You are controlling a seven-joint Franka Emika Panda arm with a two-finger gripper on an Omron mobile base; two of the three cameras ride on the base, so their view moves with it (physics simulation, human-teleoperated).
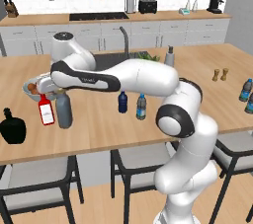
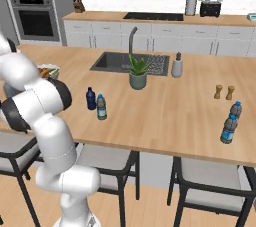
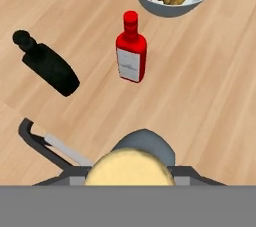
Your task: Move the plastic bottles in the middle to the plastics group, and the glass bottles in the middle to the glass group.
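Observation:
My gripper is shut on the neck of the tall dark grey glass bottle, held upright at the counter's left end with its base above the wood. From the hand view, its tan cork top sits right below the hand. Just left of it stand the slim red bottle and, farther left, the squat black bottle. The navy bottle and the pale-blue water bottle stand mid-counter. Two blue water bottles stand at the right end.
A fruit bowl sits just behind the red bottle. A potted plant, a pale pump dispenser and the sink lie behind the middle. Two small shakers stand right. Stools line the near edge.

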